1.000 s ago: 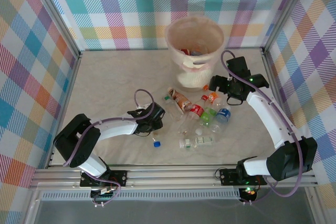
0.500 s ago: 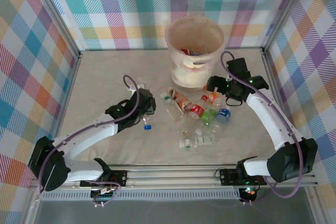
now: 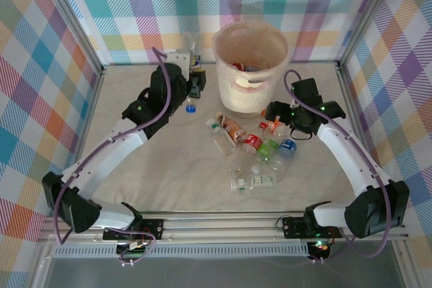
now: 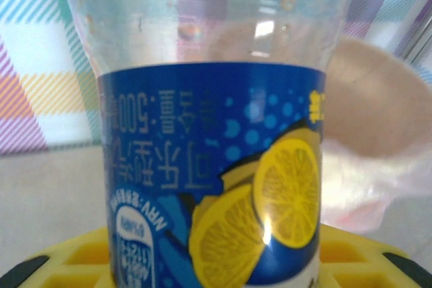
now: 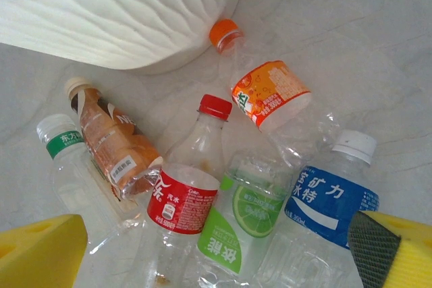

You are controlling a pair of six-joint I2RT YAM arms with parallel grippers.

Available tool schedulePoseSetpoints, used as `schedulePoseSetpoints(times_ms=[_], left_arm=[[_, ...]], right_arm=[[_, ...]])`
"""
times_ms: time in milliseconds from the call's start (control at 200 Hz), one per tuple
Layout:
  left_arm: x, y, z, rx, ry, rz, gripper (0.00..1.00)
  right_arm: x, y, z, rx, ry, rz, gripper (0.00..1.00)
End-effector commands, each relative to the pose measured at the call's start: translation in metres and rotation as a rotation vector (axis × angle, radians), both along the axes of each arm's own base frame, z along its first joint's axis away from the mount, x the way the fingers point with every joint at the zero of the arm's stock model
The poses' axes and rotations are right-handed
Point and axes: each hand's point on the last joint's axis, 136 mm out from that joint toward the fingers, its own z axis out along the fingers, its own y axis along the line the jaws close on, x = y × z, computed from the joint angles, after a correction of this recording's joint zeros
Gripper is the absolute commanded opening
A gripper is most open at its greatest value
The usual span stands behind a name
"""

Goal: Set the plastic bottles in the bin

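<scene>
Bright even light, soft shadows — left wrist view blurred, glare on bottle [image 4: 216, 139]; right wrist sharp.

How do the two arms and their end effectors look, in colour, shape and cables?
The left arm and right arm have white rounded links and black joints. A purple-grey cable loops along each. Small green lights glow on both. End effector fingers are yellow with square pockets; one has a black textured pad.

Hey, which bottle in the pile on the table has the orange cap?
The orange-label bottle, its cap by the bin's base; the others' visible caps are red, white or tan.
</scene>
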Motion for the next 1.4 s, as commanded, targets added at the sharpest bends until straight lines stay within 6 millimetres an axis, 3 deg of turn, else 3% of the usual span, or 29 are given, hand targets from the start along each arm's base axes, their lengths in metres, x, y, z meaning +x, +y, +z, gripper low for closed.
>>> schedulePoseSetpoints(times_ms=[0,265,315,650,805,990,1030,1395], left_arm=[[0.021,-0.019,0.027,0.063,-0.082,-0.092,0.37],[0.080,-0.064,0.067,0.100,-0.180,-0.203,0.37],[0.090,-0.071,0.061,0.126,-0.162,-0.219,0.37],[0.128,-0.108,0.094,0.124,-0.314,-0.281,0.36],[0.144,-0.114,0.085,0.142,-0.353,-0.263,0.37],[0.154,-0.132,0.059,0.140,-0.333,-0.321,0.37],[0.156,-0.136,0.062,0.125,-0.359,-0.328,0.38],[0.166,-0.159,0.008,0.198,-0.302,-0.413,0.42]], right_arm=[[-0.003,0.004,0.002,0.030,-0.010,0.000,1.00],[-0.006,0.005,-0.004,0.045,0.000,-0.002,1.00],[-0.007,0.005,-0.005,0.046,0.004,-0.001,1.00],[-0.010,0.009,-0.014,0.064,0.027,0.003,1.00],[-0.014,0.010,-0.014,0.073,0.033,0.002,1.00],[-0.021,0.009,-0.015,0.082,0.036,0.002,0.99],[-0.023,0.008,-0.016,0.077,0.035,-0.001,1.00],[-0.031,0.001,-0.017,0.061,0.040,-0.018,1.00]])
